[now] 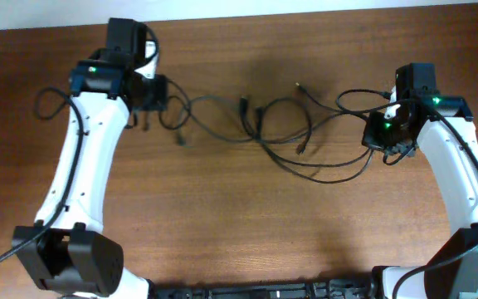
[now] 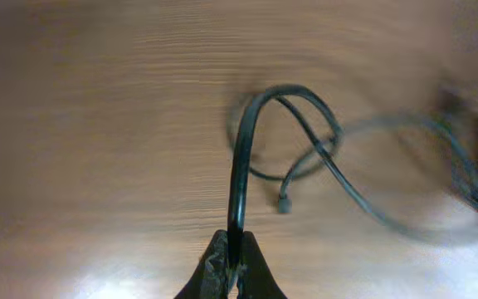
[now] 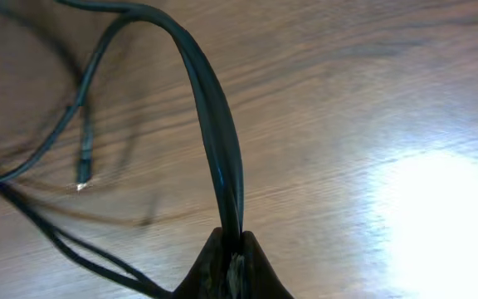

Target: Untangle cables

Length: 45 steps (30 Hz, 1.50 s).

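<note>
The cables (image 1: 280, 133) are thin, black and looped together. They stretch across the wooden surface (image 1: 247, 232), lifted at both ends.

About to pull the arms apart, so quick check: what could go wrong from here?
1. Both the left claw and right claw are shut on the cables; pulling may tighten the crossing loops in the middle.
2. The right claw seems to pinch two strands together, dragging both.
3. A loose plug could snag in a loop.

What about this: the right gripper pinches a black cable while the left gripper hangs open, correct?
Not quite: the left wrist view shows the left gripper shut on a black cable too. The right gripper does pinch one.
</note>
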{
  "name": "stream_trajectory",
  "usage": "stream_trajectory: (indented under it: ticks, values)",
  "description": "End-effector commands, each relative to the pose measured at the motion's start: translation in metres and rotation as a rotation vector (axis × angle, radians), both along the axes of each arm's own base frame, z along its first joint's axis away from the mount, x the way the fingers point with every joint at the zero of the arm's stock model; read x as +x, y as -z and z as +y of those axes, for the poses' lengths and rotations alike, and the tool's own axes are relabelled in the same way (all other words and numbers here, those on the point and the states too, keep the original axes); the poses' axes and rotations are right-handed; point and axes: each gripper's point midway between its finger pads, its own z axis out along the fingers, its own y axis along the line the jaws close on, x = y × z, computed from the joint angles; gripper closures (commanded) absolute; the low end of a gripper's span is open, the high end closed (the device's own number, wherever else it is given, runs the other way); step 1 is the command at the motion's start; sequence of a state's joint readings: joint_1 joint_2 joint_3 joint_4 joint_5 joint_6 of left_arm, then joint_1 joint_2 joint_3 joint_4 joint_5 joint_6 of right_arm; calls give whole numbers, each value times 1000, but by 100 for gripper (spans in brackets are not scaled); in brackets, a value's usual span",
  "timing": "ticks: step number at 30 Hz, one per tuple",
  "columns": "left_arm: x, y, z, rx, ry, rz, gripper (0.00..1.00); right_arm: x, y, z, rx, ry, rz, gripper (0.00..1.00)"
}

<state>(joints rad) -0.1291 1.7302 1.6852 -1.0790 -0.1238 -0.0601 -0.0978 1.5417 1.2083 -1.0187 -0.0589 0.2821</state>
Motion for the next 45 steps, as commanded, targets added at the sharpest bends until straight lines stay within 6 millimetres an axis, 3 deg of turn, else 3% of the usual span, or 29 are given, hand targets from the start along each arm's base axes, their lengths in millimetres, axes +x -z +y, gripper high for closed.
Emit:
stream_trajectory:
  ticks: [1, 3, 7, 9, 10, 12, 13, 15, 16, 18, 20, 26, 31, 39, 45]
  values:
    - [-1, 0, 47, 13, -334, -32, 100, 4, -4, -6, -27, -1, -12, 96]
    - [4, 3, 27, -127, -319, -24, 100, 8, -6, 11, 70, -40, -34, 96]
    - [13, -1, -25, -330, -187, -20, 100, 18, -33, 84, 388, -435, -201, 96]
    - [17, -3, -56, -394, -73, -21, 100, 13, -45, 112, 488, -580, -263, 96]
    - [15, -4, -83, -419, 79, -18, 100, 11, -46, 121, 492, -626, -269, 91]
    - [9, 0, -105, -415, 197, 0, 100, 12, -42, 123, 445, -656, -262, 69]
    - [7, 3, -111, -403, 231, 9, 97, 13, -38, 120, 404, -659, -254, 65]
    - [2, 11, -123, -385, 286, 33, 79, 15, -30, 110, 313, -635, -222, 61]
    - [-1, 15, -129, -382, 300, 47, 55, 16, -27, 105, 282, -609, -206, 59]
    - [-6, 25, -140, -376, 325, 84, 43, 17, -22, 95, 231, -553, -179, 58]
    - [-12, 37, -153, -371, 349, 125, 40, 18, -20, 89, 204, -522, -167, 57]
    - [-24, 63, -169, -351, 376, 213, 41, 19, -19, 89, 202, -522, -168, 54]
    - [-24, 65, -170, -349, 376, 217, 43, 23, -8, 88, 199, -517, -144, 54]
    - [-21, 70, -153, -258, 337, 213, 40, 22, 11, 93, 229, -476, -75, 54]
    - [-19, 71, -148, -229, 326, 206, 35, 25, 11, 115, 227, -540, -100, 54]
